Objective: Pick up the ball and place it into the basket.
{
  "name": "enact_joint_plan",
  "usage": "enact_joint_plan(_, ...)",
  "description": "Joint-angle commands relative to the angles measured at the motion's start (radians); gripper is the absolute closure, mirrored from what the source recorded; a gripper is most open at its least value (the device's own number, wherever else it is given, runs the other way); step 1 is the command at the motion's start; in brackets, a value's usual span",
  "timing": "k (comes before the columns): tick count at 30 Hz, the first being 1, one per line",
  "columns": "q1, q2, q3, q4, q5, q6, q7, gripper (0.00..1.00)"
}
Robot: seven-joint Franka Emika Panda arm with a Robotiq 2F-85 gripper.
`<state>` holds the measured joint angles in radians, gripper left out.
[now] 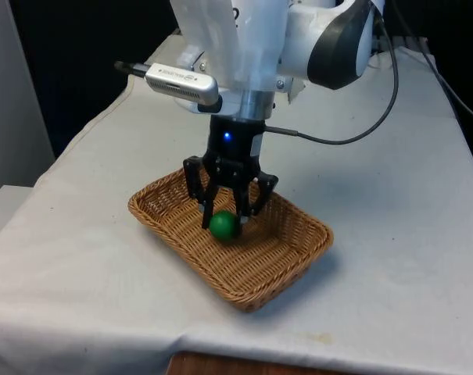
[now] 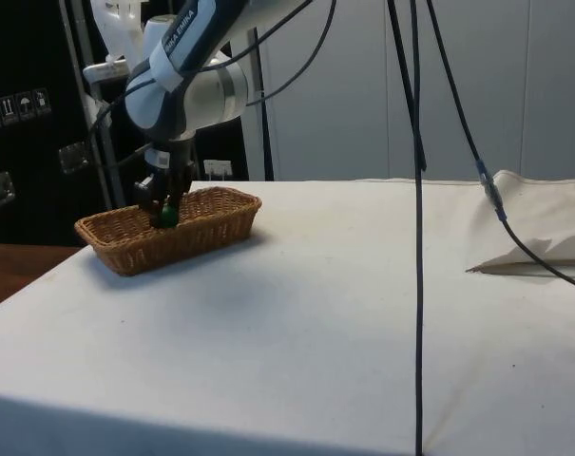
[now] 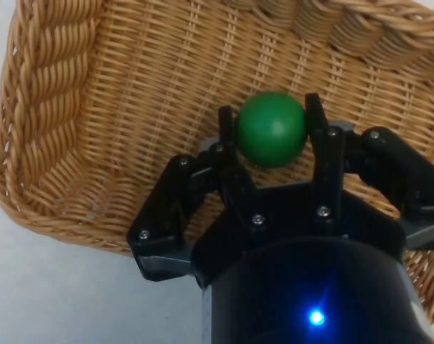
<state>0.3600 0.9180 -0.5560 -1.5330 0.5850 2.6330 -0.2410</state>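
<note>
A green ball (image 1: 223,227) sits low inside the wicker basket (image 1: 277,283), between my black fingers. My gripper (image 1: 224,220) reaches down into the basket and is shut on the ball. In the wrist view the ball (image 3: 271,129) is pressed on both sides by the fingertips of the gripper (image 3: 268,109), just over the woven floor of the basket (image 3: 52,143). From the side, the gripper (image 2: 165,217) is sunk behind the near wall of the basket (image 2: 182,239), and a bit of the green ball (image 2: 171,214) shows above the rim.
The basket stands on the white cloth (image 1: 392,234) near the table's front edge. A black cable (image 1: 353,134) loops from the arm over the cloth behind the basket. In the side view, cables (image 2: 418,237) hang down and the cloth bunches into a fold (image 2: 539,249) at the far side.
</note>
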Motion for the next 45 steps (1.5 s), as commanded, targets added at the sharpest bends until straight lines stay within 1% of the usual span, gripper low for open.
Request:
enact_joint_plan(1, -0.007, -0.002, 0.01, 0.004, 0.007, -0.003, -0.007, 1.0)
enact_joint_plan(2, 0.0, 0.0, 0.0, 0.0, 0.001, -0.001, 0.0, 1.0)
enact_joint_plan(3, -0.006, -0.001, 0.008, 0.004, 0.007, -0.003, -0.006, 1.0)
enact_joint_plan(6, -0.003, -0.001, 0.003, 0.002, 0.004, -0.002, -0.003, 1.0)
enact_joint_plan(7, -0.002, -0.001, 0.003, 0.001, 0.003, -0.002, -0.003, 0.97)
enact_joint_plan(8, -0.002, 0.0, 0.002, 0.001, 0.003, -0.002, -0.002, 0.9)
enact_joint_plan(10, -0.001, 0.0, 0.001, 0.001, 0.002, -0.001, -0.002, 0.74)
enact_joint_plan(11, 0.0, 0.0, 0.0, 0.001, 0.002, -0.001, -0.001, 0.57)
enact_joint_plan(12, 0.0, 0.0, -0.001, 0.0, 0.001, -0.001, 0.0, 0.48)
enact_joint_plan(13, 0.0, 0.0, 0.0, 0.0, 0.002, -0.001, -0.001, 0.48)
enact_joint_plan(14, 0.0, 0.0, 0.0, 0.0, 0.002, -0.001, -0.001, 0.4)
enact_joint_plan(15, 0.0, 0.0, -0.001, 0.0, 0.001, -0.001, -0.001, 0.27)
enact_joint_plan(18, 0.001, 0.0, -0.001, 0.0, 0.001, -0.001, -0.001, 0.02)
enact_joint_plan(19, 0.001, 0.0, -0.002, 0.0, 0.001, -0.001, -0.001, 0.0)
enact_joint_plan(23, 0.001, 0.0, -0.002, 0.0, 0.001, -0.001, 0.0, 0.0)
enact_joint_plan(24, 0.003, -0.003, -0.003, -0.001, 0.0, -0.003, 0.001, 0.0)
enact_joint_plan(26, 0.011, -0.015, -0.013, -0.002, -0.005, -0.013, 0.006, 0.0)
enact_joint_plan(27, 0.018, -0.025, -0.019, -0.004, -0.007, -0.019, 0.008, 0.0)
enact_joint_plan(28, 0.018, -0.025, -0.019, -0.004, -0.007, -0.019, 0.008, 0.0)
enact_joint_plan(29, 0.021, -0.03, -0.021, -0.005, -0.008, -0.022, 0.009, 0.0)
enact_joint_plan(30, 0.012, -0.019, -0.011, 0.004, 0.0, -0.01, 0.002, 0.0)
enact_joint_plan(31, 0.028, -0.04, -0.028, -0.006, -0.01, -0.031, 0.011, 0.0)
enact_joint_plan(34, 0.039, -0.059, -0.037, -0.013, -0.012, -0.043, 0.016, 0.0)
enact_joint_plan(36, 0.049, -0.072, -0.044, -0.02, -0.014, -0.048, 0.021, 0.0)
enact_joint_plan(37, 0.057, -0.086, -0.047, -0.028, -0.017, -0.049, 0.025, 0.0)
enact_joint_plan(38, 0.061, -0.094, -0.049, -0.033, -0.02, -0.05, 0.029, 0.0)
enact_joint_plan(39, 0.047, -0.089, -0.033, -0.023, -0.012, -0.044, 0.016, 0.0)
enact_joint_plan(40, 0.066, -0.103, -0.05, -0.038, -0.023, -0.05, 0.033, 0.0)
enact_joint_plan(45, 0.084, -0.15, -0.048, -0.067, -0.061, -0.054, 0.066, 0.0)
